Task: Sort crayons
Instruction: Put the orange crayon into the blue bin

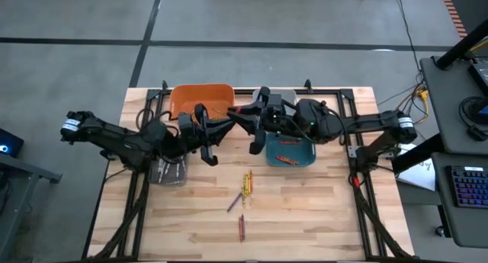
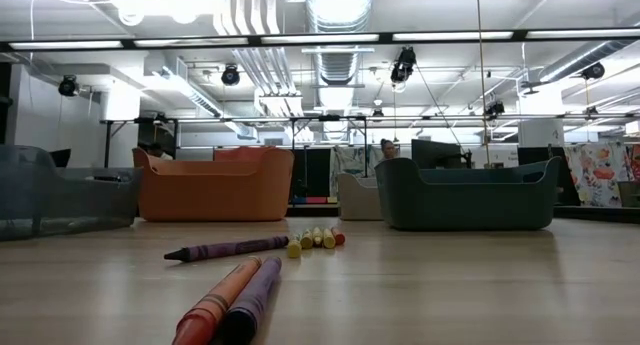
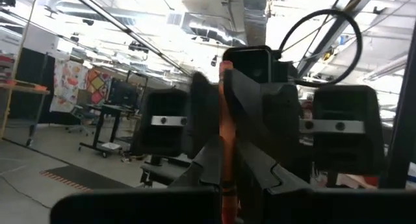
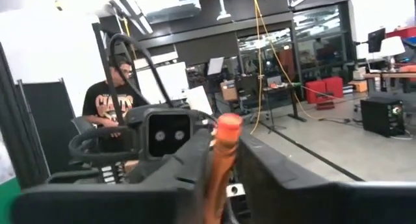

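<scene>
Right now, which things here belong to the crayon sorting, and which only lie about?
Job: orange crayon between both tools; loose crayons; orange bin; teal bin; clear bin.
Lying about: keyboard, papers.

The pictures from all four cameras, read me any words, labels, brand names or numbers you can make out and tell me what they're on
Only one word can be read.
Person's black T-shirt, right wrist view: large pale lettering across the chest, reading "GIANTS".
Crayons on the table, low view: dark marks on the paper wrappers, too small to read.
Orange crayon between the two grippers: no legible label.
Bins: no visible text.
</scene>
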Tool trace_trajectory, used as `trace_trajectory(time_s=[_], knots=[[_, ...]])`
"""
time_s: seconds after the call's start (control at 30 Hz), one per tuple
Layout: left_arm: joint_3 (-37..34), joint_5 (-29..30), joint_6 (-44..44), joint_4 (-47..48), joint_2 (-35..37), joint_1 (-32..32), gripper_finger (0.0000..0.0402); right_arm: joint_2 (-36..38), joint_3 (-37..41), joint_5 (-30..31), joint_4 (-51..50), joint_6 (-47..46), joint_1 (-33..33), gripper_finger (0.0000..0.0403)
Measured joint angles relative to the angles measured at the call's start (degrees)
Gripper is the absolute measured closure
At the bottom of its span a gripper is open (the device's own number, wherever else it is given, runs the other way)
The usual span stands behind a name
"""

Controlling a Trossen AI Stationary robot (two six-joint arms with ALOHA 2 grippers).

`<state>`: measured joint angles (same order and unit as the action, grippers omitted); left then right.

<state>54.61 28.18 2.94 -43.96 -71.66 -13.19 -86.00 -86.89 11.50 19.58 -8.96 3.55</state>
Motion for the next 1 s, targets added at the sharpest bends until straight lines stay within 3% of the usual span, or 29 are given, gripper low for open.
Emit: trace_trajectory(time_s=[0.1,0.33,0.47,0.6,0.8,0.9,1.0], knots=[[0.0,0.0,-0.1,0.1,0.0,0.0,0.04,0.4,0.0,-1.3,-1.6,0.0,-0.1,0.0381],[0.0,3.2,1.4,0.5,0.1,0.0,0.0368,1.4,0.0,-1.0,-4.2,0.0,-0.3,0.0387],[0.0,3.4,3.7,1.9,0.5,0.0,0.0335,3.5,0.0,-1.0,-10.6,-0.3,-0.8,0.0388],[0.0,3.8,5.3,4.1,1.0,0.0,0.03,6.4,-0.1,-1.0,-29.6,-2.1,-3.2,0.0388],[0.0,3.9,5.5,6.0,1.7,0.0,0.0273,6.3,1.6,-0.8,-75.2,-9.4,-7.1,0.0389],[0.0,3.9,5.5,6.6,1.8,0.0,0.0272,4.6,6.0,-1.0,-83.7,-12.6,-8.0,0.0389],[0.0,4.0,5.5,7.3,1.8,0.0,0.0272,3.9,11.9,-1.1,-82.3,-13.5,-8.1,0.0389]])
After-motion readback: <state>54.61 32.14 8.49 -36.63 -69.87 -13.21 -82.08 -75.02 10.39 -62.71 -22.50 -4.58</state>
